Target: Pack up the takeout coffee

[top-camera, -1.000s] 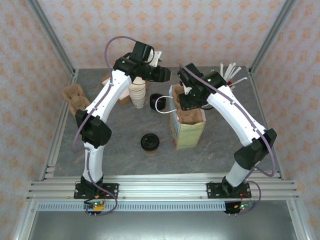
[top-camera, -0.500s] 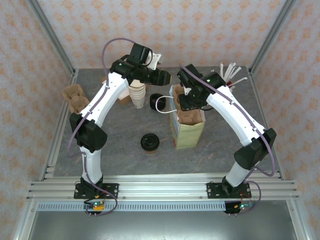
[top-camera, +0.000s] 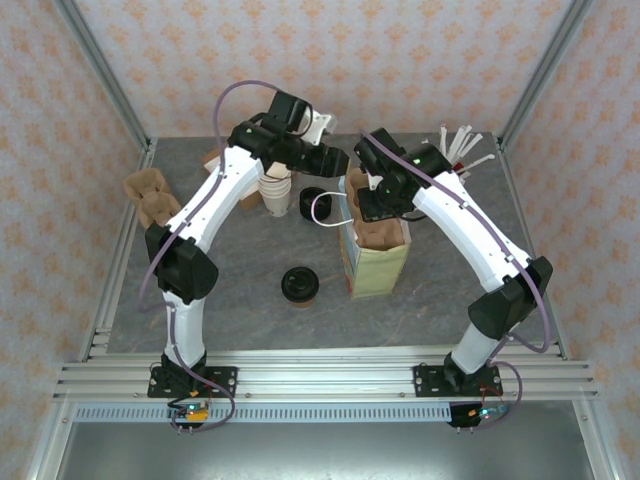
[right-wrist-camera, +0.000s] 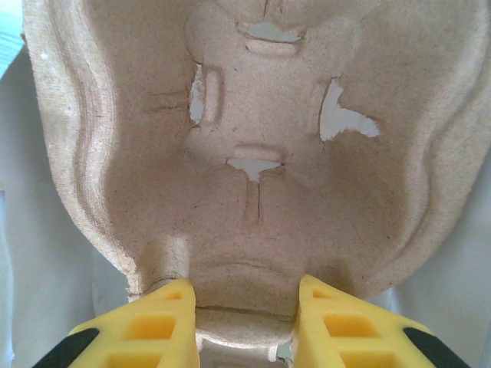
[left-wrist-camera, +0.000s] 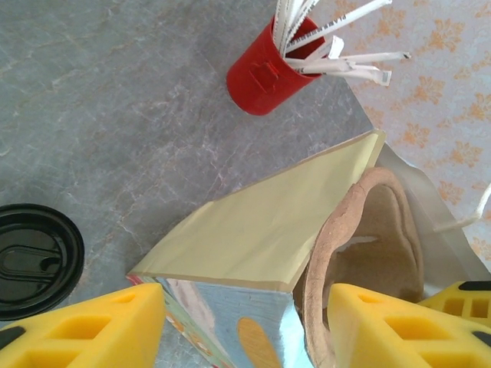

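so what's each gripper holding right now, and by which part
The right gripper pinches the pulp cup carrier by the ridge between its two cup wells. The left gripper is open and holds nothing.

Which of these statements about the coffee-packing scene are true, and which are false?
1. The lidded coffee cup stands on the table, outside the paper bag. True.
2. The right gripper holds a black lid. False: it is shut on the middle ridge of the pulp cup carrier, which sits in the bag.
3. The red cup holds white sticks. True.
4. The paper bag lies flat on its side. False: it stands upright with its mouth open.
5. The left gripper is clamped shut. False: its jaws stand apart, at the bag's rim.
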Controlling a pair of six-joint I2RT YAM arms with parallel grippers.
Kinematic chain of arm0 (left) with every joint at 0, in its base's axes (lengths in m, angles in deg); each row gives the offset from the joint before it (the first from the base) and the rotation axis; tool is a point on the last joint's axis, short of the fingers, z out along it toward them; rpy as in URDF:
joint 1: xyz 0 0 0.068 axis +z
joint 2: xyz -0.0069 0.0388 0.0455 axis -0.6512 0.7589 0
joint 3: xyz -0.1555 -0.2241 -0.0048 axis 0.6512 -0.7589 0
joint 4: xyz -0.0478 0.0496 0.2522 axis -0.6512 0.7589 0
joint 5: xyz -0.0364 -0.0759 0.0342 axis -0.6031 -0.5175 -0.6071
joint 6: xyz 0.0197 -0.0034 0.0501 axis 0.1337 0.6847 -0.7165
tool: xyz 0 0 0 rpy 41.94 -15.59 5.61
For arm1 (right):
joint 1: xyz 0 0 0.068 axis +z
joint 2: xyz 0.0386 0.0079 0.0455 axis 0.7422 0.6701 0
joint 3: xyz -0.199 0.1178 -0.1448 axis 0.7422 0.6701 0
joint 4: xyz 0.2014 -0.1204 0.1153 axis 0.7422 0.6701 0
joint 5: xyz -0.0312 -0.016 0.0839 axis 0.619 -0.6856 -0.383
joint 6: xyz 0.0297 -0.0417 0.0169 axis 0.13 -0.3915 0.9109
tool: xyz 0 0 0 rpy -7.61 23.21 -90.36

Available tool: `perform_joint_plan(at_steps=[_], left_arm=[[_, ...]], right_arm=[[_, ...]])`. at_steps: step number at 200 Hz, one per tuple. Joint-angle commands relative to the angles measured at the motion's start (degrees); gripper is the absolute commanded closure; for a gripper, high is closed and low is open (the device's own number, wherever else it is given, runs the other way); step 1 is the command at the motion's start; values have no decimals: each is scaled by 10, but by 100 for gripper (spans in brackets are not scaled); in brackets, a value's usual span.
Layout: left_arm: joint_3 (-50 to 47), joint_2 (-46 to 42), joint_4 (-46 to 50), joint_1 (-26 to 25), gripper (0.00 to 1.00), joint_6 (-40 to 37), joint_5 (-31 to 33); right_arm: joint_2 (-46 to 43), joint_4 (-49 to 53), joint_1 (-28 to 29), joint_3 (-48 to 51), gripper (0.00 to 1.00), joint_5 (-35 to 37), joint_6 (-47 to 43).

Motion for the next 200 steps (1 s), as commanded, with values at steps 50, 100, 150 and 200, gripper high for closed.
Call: perform_joint_plan(at_steps=[50,100,150,200], left_arm=[[21,24,18,-4,43,-6,13],[25,28,22,2,47,-2,34],[24,27,22,9,48,1,42],[24,23,18,11,48,6,46]], right_arm=[[-7,14,-4,2,71,10,4],[-13,21,-3,8,71,15,7],[-34,23,-3,31,71,12,11],[-43,16,-3,49,71,-32,8]])
